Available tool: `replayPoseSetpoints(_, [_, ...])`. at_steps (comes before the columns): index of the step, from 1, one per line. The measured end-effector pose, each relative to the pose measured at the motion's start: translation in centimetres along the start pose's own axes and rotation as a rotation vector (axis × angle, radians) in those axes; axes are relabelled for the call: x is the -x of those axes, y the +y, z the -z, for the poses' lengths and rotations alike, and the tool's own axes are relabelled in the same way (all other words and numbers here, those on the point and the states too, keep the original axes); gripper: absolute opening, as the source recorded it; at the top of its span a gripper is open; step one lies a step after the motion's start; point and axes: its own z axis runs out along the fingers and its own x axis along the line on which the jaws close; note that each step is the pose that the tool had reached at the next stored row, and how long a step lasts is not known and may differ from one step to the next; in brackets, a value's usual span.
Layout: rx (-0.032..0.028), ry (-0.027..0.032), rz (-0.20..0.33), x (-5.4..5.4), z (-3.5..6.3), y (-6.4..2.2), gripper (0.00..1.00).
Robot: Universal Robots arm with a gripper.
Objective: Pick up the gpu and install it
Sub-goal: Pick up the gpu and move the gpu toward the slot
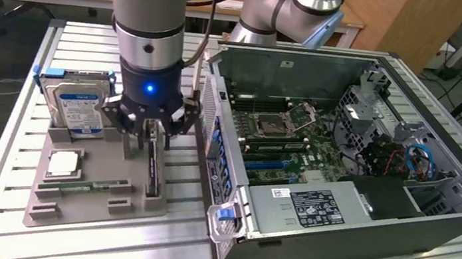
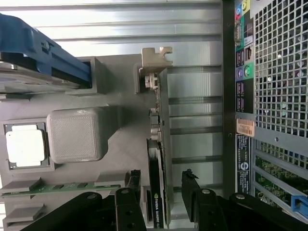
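Black hand open, jaws either side of the thin dark green-black gpu, which stands on edge in a slotted grey plastic holder, evidently so both faces can be gripped.

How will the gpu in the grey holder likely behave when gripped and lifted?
Likely stiff: the gpu is a thin board with a metal bracket. Standing on edge in the grey holder, it might tilt if pushed sideways. Probably light, yet fragile being so thin.
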Motion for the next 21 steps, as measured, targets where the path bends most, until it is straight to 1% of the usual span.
replayPoseSetpoints(9, [-0.0001,0.0001,0.001,0.0,-0.89,-0.23,0.47])
replayPoseSetpoints(15, [-0.0005,-0.0001,0.002,0.0,-1.35,-0.55,0.47])
replayPoseSetpoints(21, [-0.0010,-0.0001,0.002,0.0,-1.91,-0.59,0.47])
